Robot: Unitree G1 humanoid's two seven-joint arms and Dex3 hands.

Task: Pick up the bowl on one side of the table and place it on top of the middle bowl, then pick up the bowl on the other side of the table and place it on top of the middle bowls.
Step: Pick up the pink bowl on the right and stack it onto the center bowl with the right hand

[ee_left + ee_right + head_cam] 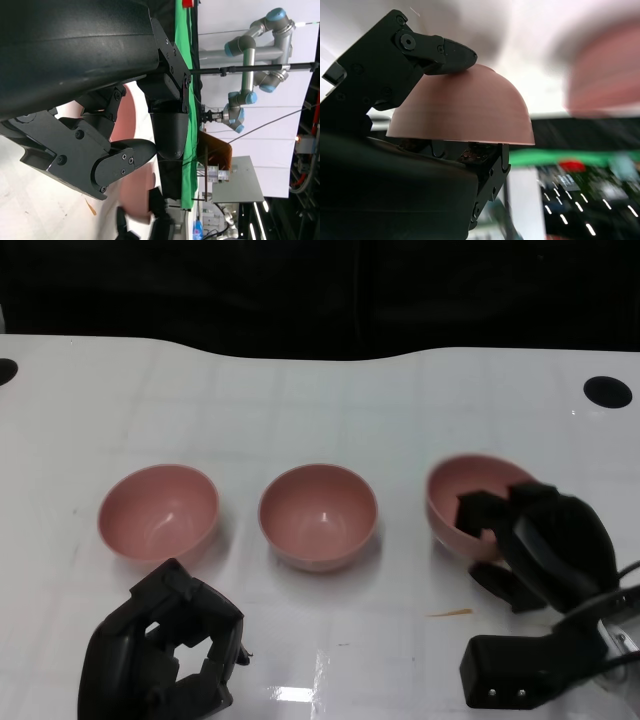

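Three pink bowls stand in a row on the white table [400, 410]. The left bowl [158, 512] and the middle bowl [318, 515] stand upright and free. The right bowl [465, 502] is tilted and slightly blurred, and my right hand [545, 540] grips its near rim with a finger inside it. The right wrist view shows that bowl [465, 112] pinched between fingers [432, 52] outside and inside. My left hand [165, 650] hovers in front of the left bowl, fingers curled in with nothing in them; in its wrist view the fingers [107, 160] hold nothing.
Two black holes sit at the table's far corners, one on the right [607, 391] and one on the left [5, 370]. A small orange mark [450, 613] lies on the table near my right hand. A dark background lies beyond the far edge.
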